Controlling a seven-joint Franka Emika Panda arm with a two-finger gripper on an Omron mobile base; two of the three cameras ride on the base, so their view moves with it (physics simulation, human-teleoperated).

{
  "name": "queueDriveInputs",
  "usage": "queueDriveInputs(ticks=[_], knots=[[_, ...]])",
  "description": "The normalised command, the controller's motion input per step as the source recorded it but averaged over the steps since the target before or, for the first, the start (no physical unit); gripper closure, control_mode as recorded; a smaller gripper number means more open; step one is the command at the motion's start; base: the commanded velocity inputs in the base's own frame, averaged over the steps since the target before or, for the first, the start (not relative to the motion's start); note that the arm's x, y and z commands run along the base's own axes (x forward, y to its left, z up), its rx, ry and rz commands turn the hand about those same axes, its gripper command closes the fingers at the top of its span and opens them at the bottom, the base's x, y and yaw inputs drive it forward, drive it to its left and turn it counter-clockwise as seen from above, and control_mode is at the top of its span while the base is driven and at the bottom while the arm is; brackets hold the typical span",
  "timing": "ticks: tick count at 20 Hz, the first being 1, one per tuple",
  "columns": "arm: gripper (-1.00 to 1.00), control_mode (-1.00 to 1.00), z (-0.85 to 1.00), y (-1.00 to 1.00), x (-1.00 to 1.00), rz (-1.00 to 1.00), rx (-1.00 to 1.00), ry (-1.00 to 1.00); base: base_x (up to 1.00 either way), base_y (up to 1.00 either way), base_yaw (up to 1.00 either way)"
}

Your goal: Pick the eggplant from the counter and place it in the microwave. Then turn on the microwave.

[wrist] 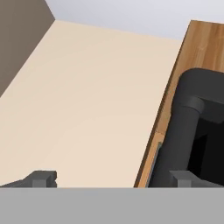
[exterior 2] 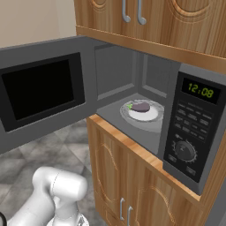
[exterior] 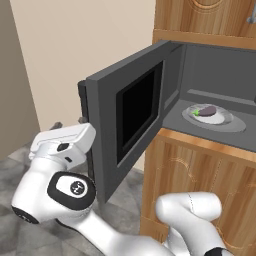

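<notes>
You see that the eggplant (exterior 2: 141,107) already lies inside the microwave (exterior 2: 194,128), on the white plate (exterior 2: 143,112) that sits on the glass turntable (exterior: 235,122). Its long axis runs across the cavity, with the green stem end toward the door side. So the placing part looks done, and what remains is, in my judgement, to close the door (exterior: 127,117) and start the oven.

The door stands wide open, swung out to the left of the cavity. The gripper (wrist: 111,178) is out behind this door, near its free edge with the dark bar handle (wrist: 177,144). Its 2 fingertips (wrist: 43,178) are spread as wide as they go and hold nothing.

The relation that matters now: the door is between the gripper and the cavity, and the handle lies just beside the right fingertip in the hand view. The eggplant is well apart from the gripper, on the far side of the door.

The button panel (exterior 2: 192,128) with the green display and the dial (exterior 2: 183,150) is on the right of the cavity, further still from the gripper.
</notes>
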Motion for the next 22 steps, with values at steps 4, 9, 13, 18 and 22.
queueDriveInputs(ticks=[4, 9, 13, 18, 22], knots=[[-1.00, -1.00, 0.00, -0.15, 0.02, 0.00, 0.00, 0.00, 0.00, 0.00, 0.00], [-1.00, -1.00, 0.00, -0.41, 0.00, -0.05, 0.00, 0.00, 0.00, 0.00, 0.00], [-1.00, -1.00, 0.00, -0.48, 0.00, -0.07, 0.00, 0.00, 0.00, 0.00, 0.00], [-1.00, -1.00, 0.00, -0.61, 0.00, -0.05, 0.00, 0.00, 0.00, 0.00, 0.00], [-1.00, -1.00, 0.00, -0.79, 0.00, 0.00, 0.05, 0.00, 0.00, 0.00, 0.00]])
